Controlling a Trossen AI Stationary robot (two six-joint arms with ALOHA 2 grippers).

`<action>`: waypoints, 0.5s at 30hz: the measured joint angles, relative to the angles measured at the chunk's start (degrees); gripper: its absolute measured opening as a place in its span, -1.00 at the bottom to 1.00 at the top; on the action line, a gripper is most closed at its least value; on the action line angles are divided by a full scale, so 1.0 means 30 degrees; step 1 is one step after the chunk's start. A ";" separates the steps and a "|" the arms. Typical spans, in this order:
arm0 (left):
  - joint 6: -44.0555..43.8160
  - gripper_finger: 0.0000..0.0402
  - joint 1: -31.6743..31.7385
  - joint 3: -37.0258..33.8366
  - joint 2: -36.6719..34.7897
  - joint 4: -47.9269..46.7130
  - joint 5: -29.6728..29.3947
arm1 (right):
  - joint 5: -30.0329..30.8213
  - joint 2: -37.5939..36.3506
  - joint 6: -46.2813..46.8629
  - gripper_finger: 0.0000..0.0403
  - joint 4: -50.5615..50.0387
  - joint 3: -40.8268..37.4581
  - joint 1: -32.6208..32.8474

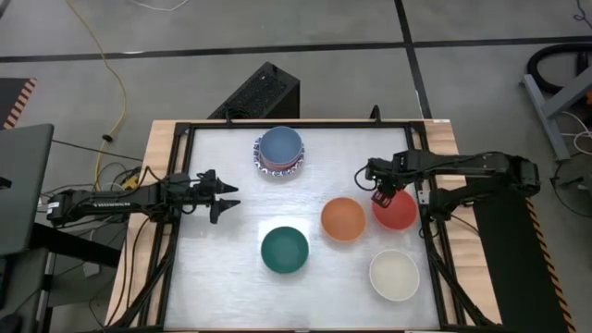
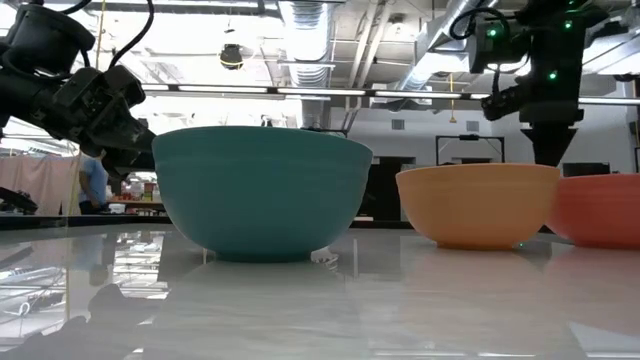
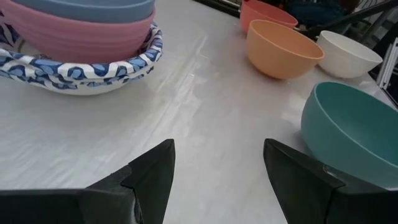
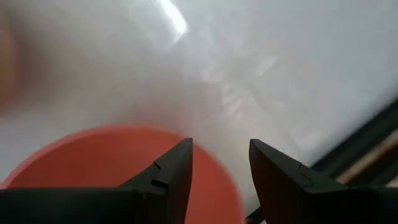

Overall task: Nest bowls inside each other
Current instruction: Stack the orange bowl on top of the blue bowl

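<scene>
Your right end effector (image 1: 380,197) hangs over the red bowl (image 1: 396,211) at about 3 o'clock on the bench (image 1: 222,277), fingers partly open and holding nothing. In the right wrist view one finger sits over the bowl's inside and the other outside its rim, so I judge it is placed to pinch the wall and lift; whether it touches the rim yet, you cannot tell.

The stack (image 1: 280,153) at 12 o'clock is where the bowls are collecting: a blue bowl (image 3: 93,7) sits in a pink one (image 3: 81,37), and that sits in a white bowl with a blue patterned rim (image 3: 87,71). That makes it the likely target for the red one.

Four bowls are loose: the red, the orange bowl (image 1: 342,219) just beside it near the centre, the dark green bowl (image 1: 284,250) around 6 o'clock, and the cream bowl (image 1: 394,275) toward 5 o'clock.

Your left end effector (image 1: 225,198) waits at 9 o'clock, fingers partly open and empty, clear of the right arm's path to the stack.
</scene>
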 joint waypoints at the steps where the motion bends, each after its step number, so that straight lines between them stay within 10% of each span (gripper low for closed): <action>1: -0.0062 0.17 0.0007 0.0000 0.0000 -0.0055 0.0000 | -0.0646 0.0005 -0.0437 -0.12 -0.0039 0.0000 -0.0191; 15: 0.0706 0.17 0.0004 0.0000 0.0000 -0.0073 -0.0219 | -0.1827 0.0313 -0.3422 -0.12 -0.0490 0.0000 -0.2619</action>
